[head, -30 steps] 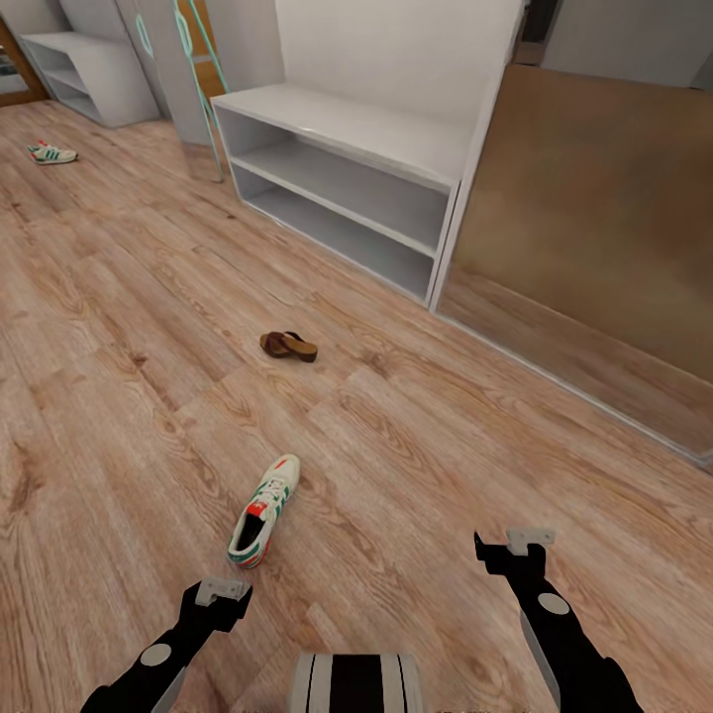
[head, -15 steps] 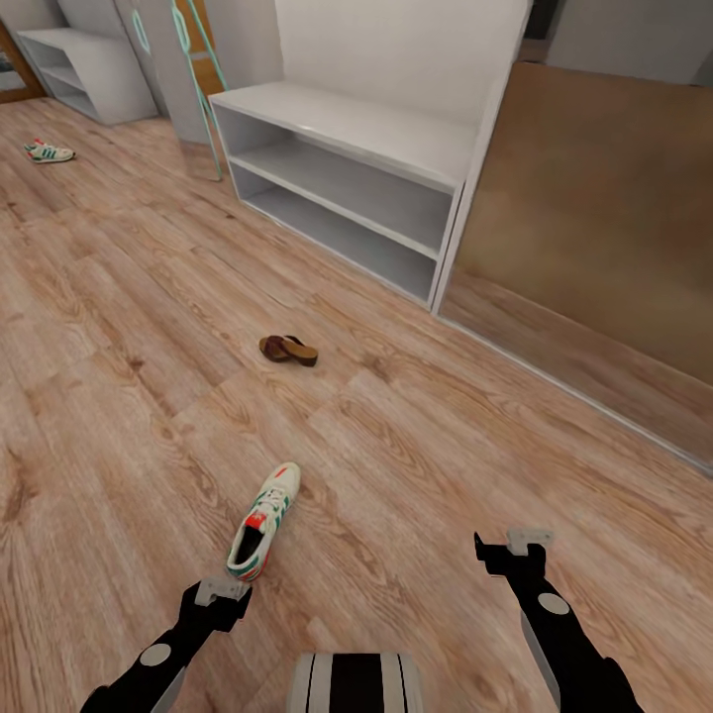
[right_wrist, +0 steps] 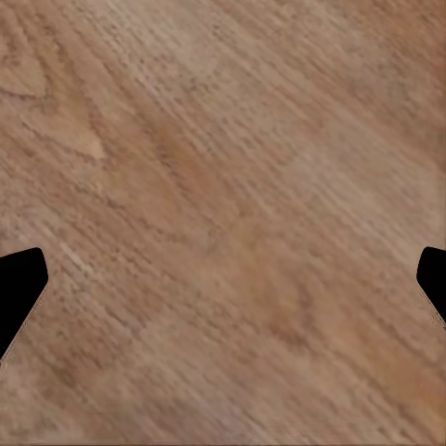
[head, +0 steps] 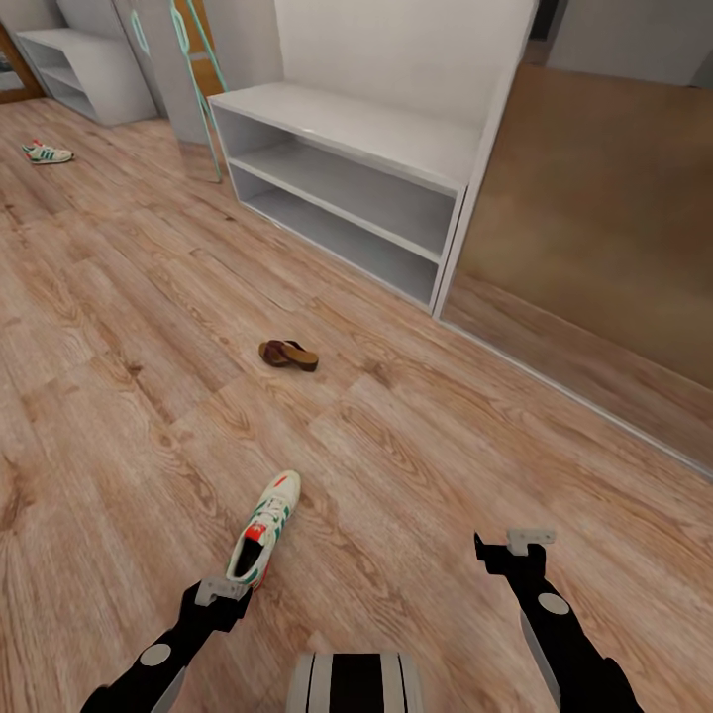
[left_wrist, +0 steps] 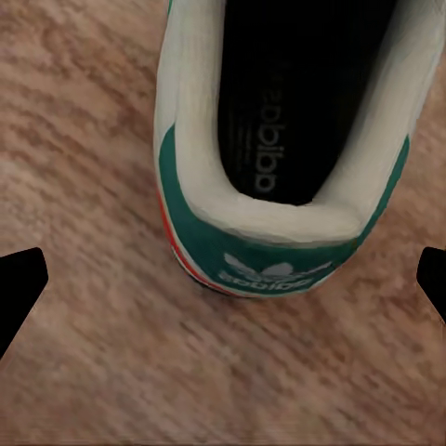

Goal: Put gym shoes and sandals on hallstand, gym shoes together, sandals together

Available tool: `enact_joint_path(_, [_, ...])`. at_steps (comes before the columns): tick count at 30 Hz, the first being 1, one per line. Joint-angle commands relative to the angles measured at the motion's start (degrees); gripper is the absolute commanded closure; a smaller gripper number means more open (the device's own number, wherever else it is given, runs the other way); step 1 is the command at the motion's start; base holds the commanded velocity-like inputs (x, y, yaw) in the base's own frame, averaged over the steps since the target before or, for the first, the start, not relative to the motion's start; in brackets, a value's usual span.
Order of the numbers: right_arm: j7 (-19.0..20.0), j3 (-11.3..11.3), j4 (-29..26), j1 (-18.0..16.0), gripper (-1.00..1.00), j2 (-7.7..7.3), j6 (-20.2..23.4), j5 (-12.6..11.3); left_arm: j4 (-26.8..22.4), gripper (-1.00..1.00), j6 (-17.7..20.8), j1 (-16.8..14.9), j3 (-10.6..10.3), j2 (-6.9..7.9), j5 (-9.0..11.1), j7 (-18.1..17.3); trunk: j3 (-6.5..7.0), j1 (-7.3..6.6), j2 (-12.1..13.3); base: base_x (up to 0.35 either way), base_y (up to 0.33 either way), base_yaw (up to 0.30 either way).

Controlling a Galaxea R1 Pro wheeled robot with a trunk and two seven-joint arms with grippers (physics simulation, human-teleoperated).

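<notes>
- Camera has crept forward since a second ago: near gym shoe [head: 262,529] sits lower in the head view, its heel now just ahead of the left gripper [head: 222,592].
- Left wrist view: shoe heel [left_wrist: 279,200] centred between wide-open fingers, nothing held.
- Right gripper [head: 515,547] hangs spread wide over bare corridor floor [head: 416,446], empty.
- One sandal [head: 288,354] lies further on, between near shoe and shoe rack [head: 342,124]; rack tiers bare.
- Second gym shoe [head: 48,153] far off, well apart.
- Judgement: approach nearly done; lowering the left arm for the first pick likely comes next.
</notes>
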Motion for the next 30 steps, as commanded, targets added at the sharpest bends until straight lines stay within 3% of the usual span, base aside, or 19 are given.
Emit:
enact_joint_path(1, [0.09, -0.14, 0.0, -0.02, -1.0, 0.03, -0.07, 0.6, 0.04, -1.0, -0.24, -0.02, -0.04, 0.01, -0.4, 0.03, -0.03, 0.01, -0.01, 0.195, 0.0, 0.0])
enact_joint_path(22, [0.1, -0.15, 0.0, -0.02, -1.0, 0.03, -0.07, 0.6, 0.04, -1.0, -0.19, -0.02, -0.56, -0.31, -0.83, 0.03, -0.09, 0.01, -0.01, 0.028, 0.0, 0.0])
enact_joint_path(30, [0.11, -0.15, 0.0, -0.02, -1.0, 0.03, -0.07, 0.6, 0.04, -1.0, -0.17, -0.02, -0.53, -0.31, -0.84, 0.03, -2.03, 0.17, -0.09, 0.0, 0.0, 0.0])
